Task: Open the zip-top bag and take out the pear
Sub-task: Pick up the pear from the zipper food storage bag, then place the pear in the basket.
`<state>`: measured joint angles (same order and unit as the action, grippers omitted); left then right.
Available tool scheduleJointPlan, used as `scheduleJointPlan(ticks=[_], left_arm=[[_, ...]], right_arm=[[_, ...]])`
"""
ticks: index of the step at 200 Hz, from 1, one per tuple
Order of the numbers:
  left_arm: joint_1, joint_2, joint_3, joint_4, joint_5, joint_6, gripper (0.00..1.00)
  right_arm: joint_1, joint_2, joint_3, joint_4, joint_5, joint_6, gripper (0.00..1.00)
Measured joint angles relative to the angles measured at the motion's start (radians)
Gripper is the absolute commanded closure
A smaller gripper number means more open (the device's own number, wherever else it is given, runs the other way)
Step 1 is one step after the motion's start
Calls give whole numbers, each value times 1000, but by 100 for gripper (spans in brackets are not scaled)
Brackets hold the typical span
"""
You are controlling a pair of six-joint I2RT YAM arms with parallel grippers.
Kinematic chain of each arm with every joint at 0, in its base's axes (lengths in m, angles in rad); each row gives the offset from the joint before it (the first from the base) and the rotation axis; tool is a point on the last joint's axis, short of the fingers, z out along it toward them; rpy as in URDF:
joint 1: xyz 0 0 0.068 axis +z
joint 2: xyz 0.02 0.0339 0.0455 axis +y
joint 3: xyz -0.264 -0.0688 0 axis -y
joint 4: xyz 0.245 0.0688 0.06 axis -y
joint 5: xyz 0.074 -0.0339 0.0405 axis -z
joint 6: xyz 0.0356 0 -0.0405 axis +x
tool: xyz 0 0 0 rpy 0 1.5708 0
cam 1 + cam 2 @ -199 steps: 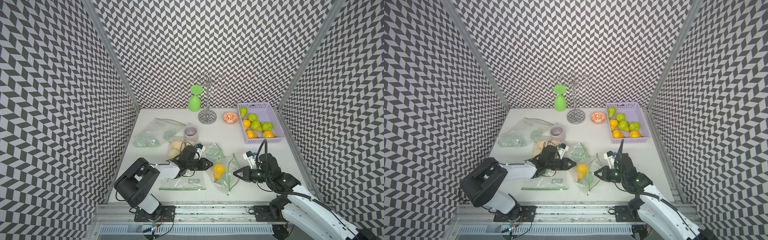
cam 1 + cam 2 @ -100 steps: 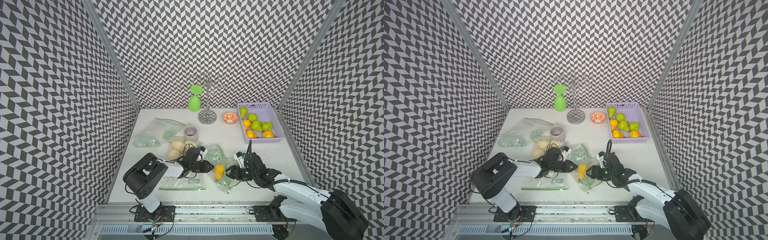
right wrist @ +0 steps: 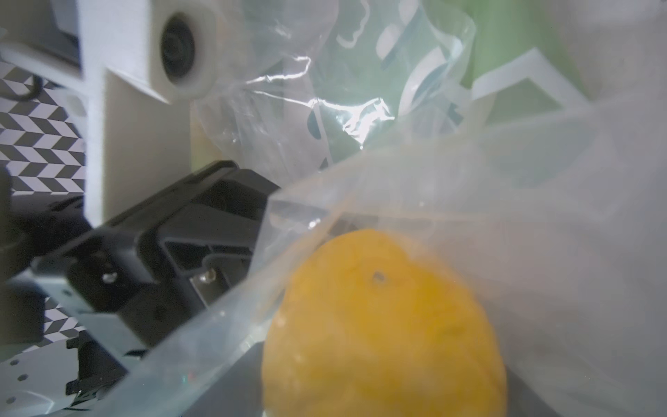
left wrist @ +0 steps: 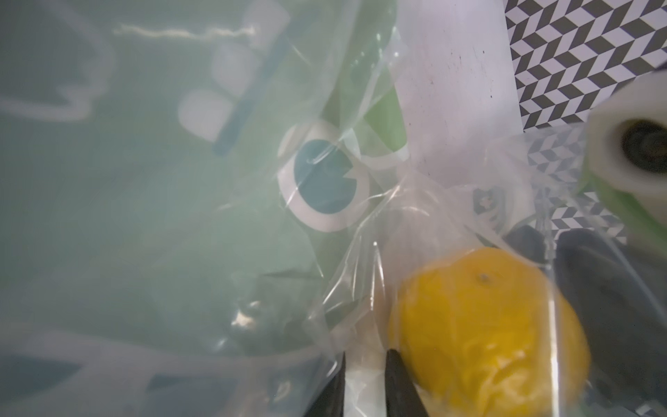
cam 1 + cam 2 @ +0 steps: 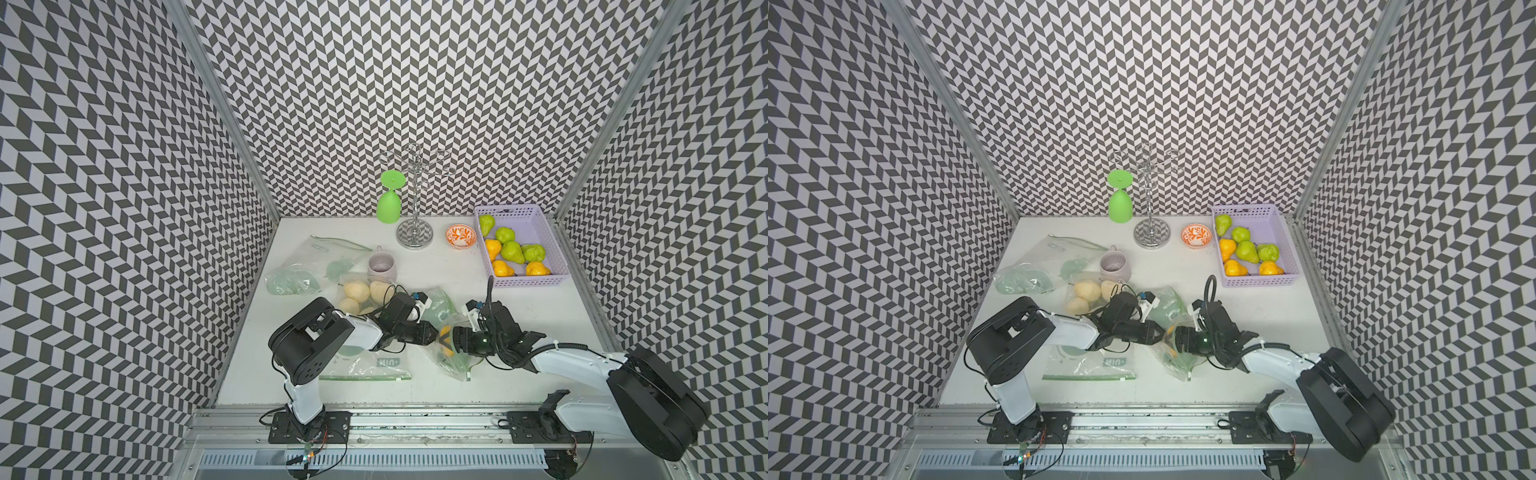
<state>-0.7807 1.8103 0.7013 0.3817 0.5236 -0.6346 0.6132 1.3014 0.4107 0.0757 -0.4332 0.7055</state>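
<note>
Where the table is nearest the arms' bases, a flat bag lies partly under the left arm. Just to the right of it, the bag with the orange pear inside sits between the two grippers. The left gripper has its jaws nearly together, pinching the bag's film beside the pear. The right gripper faces it from the other side, jaws apart with the pear between them; whether they touch it I cannot tell. Farther back lie a bag of pale fruit, a mug, and a basket of pears toward the far wall.
</note>
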Motion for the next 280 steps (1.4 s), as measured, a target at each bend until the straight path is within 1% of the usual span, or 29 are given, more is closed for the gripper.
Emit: scheduleJointPlan(ticks=[30, 58, 104, 126, 146, 159, 172, 187, 205, 210, 223, 239, 240, 242, 245, 256, 259, 268, 280], left_arm=[[2, 2, 0, -1, 23, 14, 79], [32, 2, -6, -6, 32, 20, 79], [111, 1, 3, -25, 12, 42, 79], [137, 1, 27, -54, -16, 50, 79], [156, 6, 56, -87, -42, 57, 79], [168, 21, 90, -112, -53, 59, 79], [179, 43, 135, -129, -66, 62, 79], [186, 63, 187, -144, -71, 62, 78], [190, 70, 255, -169, -76, 61, 77], [191, 70, 273, -173, -76, 61, 74], [192, 70, 320, -173, -69, 54, 57], [192, 60, 357, -159, -51, 37, 45], [192, 58, 358, -159, -49, 38, 43], [192, 55, 359, -157, -42, 31, 35], [192, 50, 362, -155, -42, 24, 26], [191, 20, 362, -151, -25, 10, 6], [191, 10, 362, -151, -23, 6, 2], [191, -28, 363, -151, -12, -6, 0], [191, -87, 363, -153, 0, -17, 0]], right_arm=[[0, 4, 21, -9, 19, -15, 38], [0, -50, 23, -82, 40, -31, 39], [-1, -233, 24, -240, 60, -36, 40], [-2, -280, 50, -365, 59, -57, 41], [-27, -319, 123, -504, 77, -79, 42], [-71, -357, 187, -587, 116, -96, 42], [-147, -406, 255, -650, 161, -116, 42], [-282, -453, 336, -703, 188, -152, 42], [-448, -435, 441, -729, 201, -204, 42], [-487, -420, 467, -727, 208, -215, 42], [-566, -356, 518, -698, 223, -240, 41], [-637, -245, 549, -624, 236, -256, 40], [-640, -240, 550, -621, 237, -256, 40], [-648, -221, 553, -609, 237, -256, 40], [-658, -195, 557, -593, 240, -257, 40], [-690, -80, 575, -539, 248, -258, 39], [-697, -52, 583, -529, 251, -258, 38], [-713, 57, 616, -504, 256, -261, 35], [-730, 192, 686, -493, 250, -271, 27]])
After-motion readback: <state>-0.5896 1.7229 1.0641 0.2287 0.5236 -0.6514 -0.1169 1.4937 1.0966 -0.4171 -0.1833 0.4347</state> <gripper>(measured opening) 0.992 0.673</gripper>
